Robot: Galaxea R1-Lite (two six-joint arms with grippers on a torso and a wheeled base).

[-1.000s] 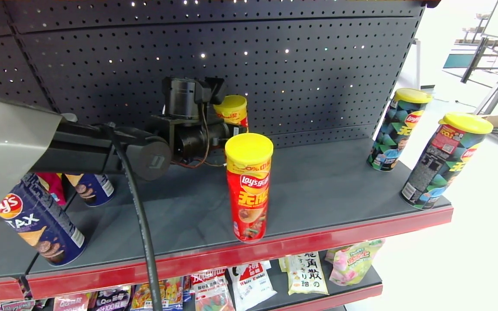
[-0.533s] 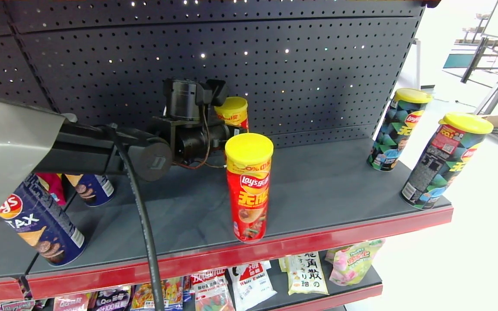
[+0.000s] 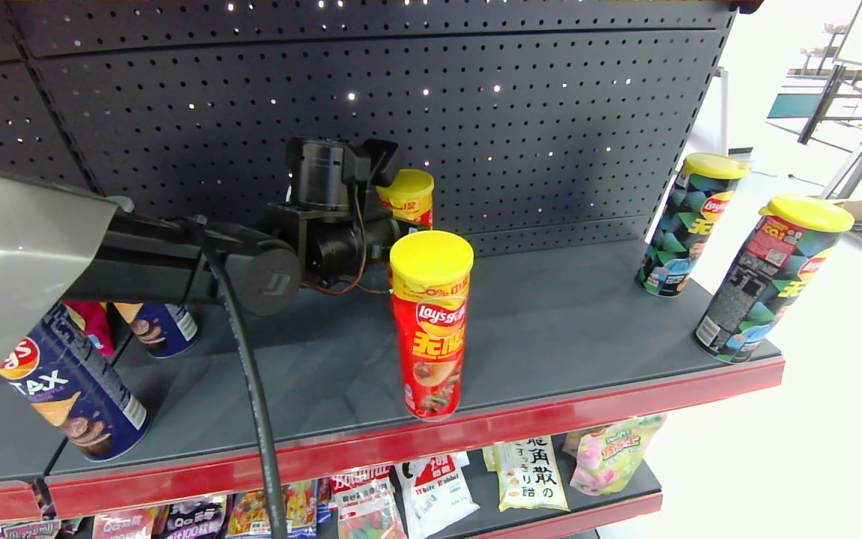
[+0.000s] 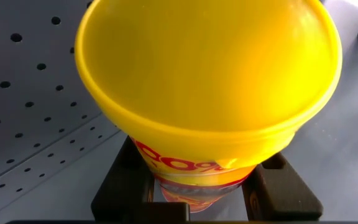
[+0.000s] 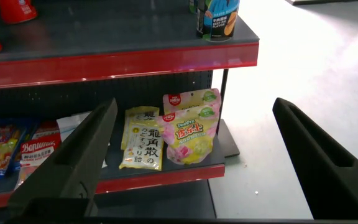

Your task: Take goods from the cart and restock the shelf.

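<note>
Your left pincer (image 4: 201, 186) pinches a red chip can (image 3: 405, 196) around its body, upright at the back of the shelf (image 3: 551, 329) by the pegboard (image 3: 521, 112), likely to fill the row behind the front can (image 3: 431, 322). Your right pincer (image 5: 196, 106) hangs spread, holding nothing.

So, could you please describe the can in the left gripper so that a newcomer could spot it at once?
Look at the upper grey shelf with the red front edge, backed by the dark pegboard. Near its middle, at the back, a red can with a yellow lid sits in the left gripper. Its red twin stands free at the front edge.
</note>
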